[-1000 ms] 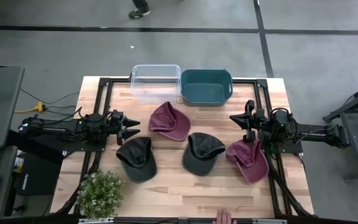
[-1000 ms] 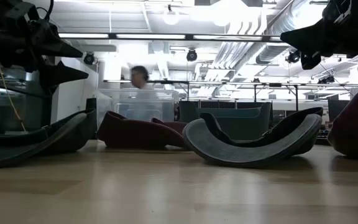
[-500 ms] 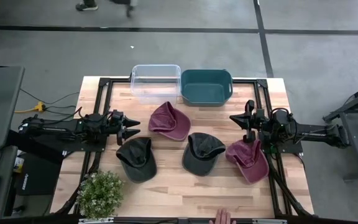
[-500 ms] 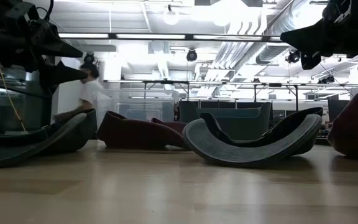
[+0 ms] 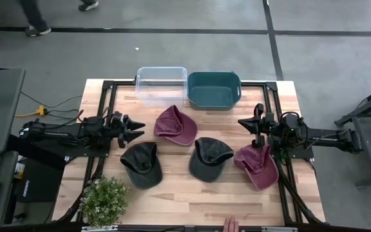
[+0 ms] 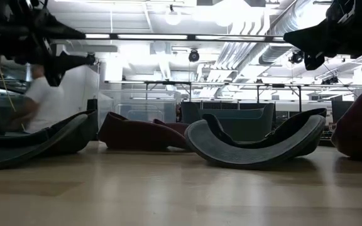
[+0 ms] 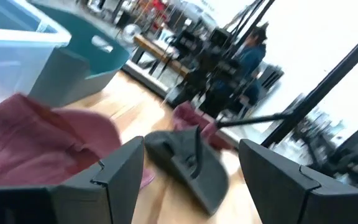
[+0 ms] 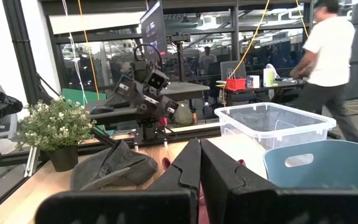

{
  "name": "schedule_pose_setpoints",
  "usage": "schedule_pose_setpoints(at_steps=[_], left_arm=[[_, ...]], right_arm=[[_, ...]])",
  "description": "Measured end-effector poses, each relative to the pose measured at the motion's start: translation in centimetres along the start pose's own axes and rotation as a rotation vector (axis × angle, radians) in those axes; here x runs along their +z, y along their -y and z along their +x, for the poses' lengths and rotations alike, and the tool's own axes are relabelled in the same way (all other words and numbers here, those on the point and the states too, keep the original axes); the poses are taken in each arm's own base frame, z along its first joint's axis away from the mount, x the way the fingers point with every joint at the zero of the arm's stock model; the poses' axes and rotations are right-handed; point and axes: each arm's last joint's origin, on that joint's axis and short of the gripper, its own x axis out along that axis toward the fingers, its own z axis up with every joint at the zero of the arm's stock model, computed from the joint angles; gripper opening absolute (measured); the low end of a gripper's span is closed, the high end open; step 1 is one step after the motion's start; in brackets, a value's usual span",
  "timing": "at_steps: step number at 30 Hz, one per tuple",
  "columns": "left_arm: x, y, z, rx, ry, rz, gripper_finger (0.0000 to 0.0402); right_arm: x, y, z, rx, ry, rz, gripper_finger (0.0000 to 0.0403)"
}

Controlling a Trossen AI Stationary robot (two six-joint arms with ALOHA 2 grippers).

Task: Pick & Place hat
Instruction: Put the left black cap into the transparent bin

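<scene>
Four hats: two maroon (image 5: 174,125) (image 5: 257,164), two black (image 5: 142,164) (image 5: 210,158), two bins (image 5: 161,85) (image 5: 214,89)

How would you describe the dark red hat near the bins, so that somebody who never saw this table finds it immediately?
Start at the two bins at the far edge of the table: a clear bin and a teal bin. Just in front of them, below where they meet, lies the dark red hat. The other dark red hat lies at the right side under the right arm, and the remaining two hats are dark grey.
</scene>
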Motion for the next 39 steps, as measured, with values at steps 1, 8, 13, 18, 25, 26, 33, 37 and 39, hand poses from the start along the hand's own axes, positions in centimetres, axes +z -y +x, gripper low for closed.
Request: schedule_pose_setpoints(at_steps=[1,8,13,18,25,26,33,37,39], left_arm=[[0.1,0.1,0.0,-0.01,0.008,-0.009,0.0246],[0.5,0.5,0.0,-0.07,0.041,-0.068,0.0246],[0.8,0.8,0.0,-0.09,-0.03,-0.057,0.0246],[2.0,1.5,0.1,0.049,-0.125,-0.042,0.0246],[3.9,2.6,0.8,0.269,-0.259,-0.088,0.0246],[4.0,2.7,1.0,0.293,-0.286,-0.095,0.0246],[4.2,3.2,2.7,0.475,-0.467,-0.194,0.0246],[3.9,3.2,4.1,0.598,-0.549,-0.252,0.0246],[3.5,3.1,4.7,0.632,-0.604,-0.251,0.0246]], right_arm=[[0.0,0.0,0.0,0.0,0.0,0.0,0.0001],[0.0,0.0,0.0,0.0,0.0,0.0,0.0001],[0.0,0.0,0.0,0.0,0.0,0.0,0.0001],[0.0,0.0,0.0,0.0,0.0,0.0,0.0001],[0.0,0.0,0.0,0.0,0.0,0.0,0.0001],[0.0,0.0,0.0,0.0,0.0,0.0,0.0001],[0.0,0.0,0.0,0.0,0.0,0.0,0.0001],[0.0,0.0,0.0,0.0,0.0,0.0,0.0001],[0.0,0.0,0.0,0.0,0.0,0.0,0.0001]])
